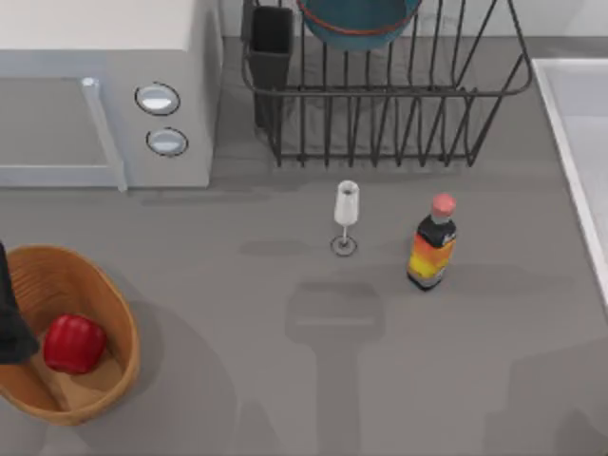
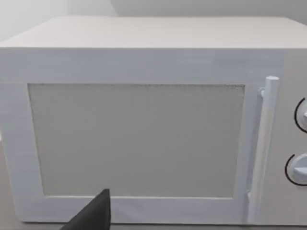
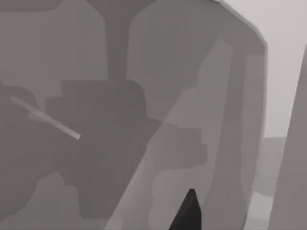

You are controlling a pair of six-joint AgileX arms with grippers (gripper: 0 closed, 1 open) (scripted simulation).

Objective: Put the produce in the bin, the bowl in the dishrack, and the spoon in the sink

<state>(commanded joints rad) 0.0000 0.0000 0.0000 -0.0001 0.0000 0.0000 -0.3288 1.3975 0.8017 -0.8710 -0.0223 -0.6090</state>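
Nearest, at the left, the bin [image 1: 122,328] is an oval of coarse orange-tan wicker with a paler floor. The produce [image 1: 73,343], glossy, red and lumpy, lies inside it. The left arm [image 1: 11,313] hangs over the bin's left rim. The left gripper [image 2: 91,218] faces the smooth, pale door of the microwave [image 2: 144,139], and it cannot be told whether its claw is apart or together.

Mid-table stand a slim white glass [image 1: 347,204] on a thin stem and, to its right, a dark bottle [image 1: 433,249] with an orange label and a pink cap. Both are tall, narrow and easy to tip.

At the far side, the teal bowl [image 1: 356,24] with its reddish rim sits in the black wire dishrack [image 1: 380,95]. The pale, raised-rim sink [image 1: 570,133] runs along the right edge.

That leaves the spoon as the likely step in hand. The right gripper [image 3: 188,213] looks onto a shadowed grey surface bearing a thin, pale sliver [image 3: 45,119] that may be the spoon; its claw's state cannot be told either. A thin, flat handle calls for a low approach, a pinch across its narrow width, and a lift clear of the glass and the bottle.
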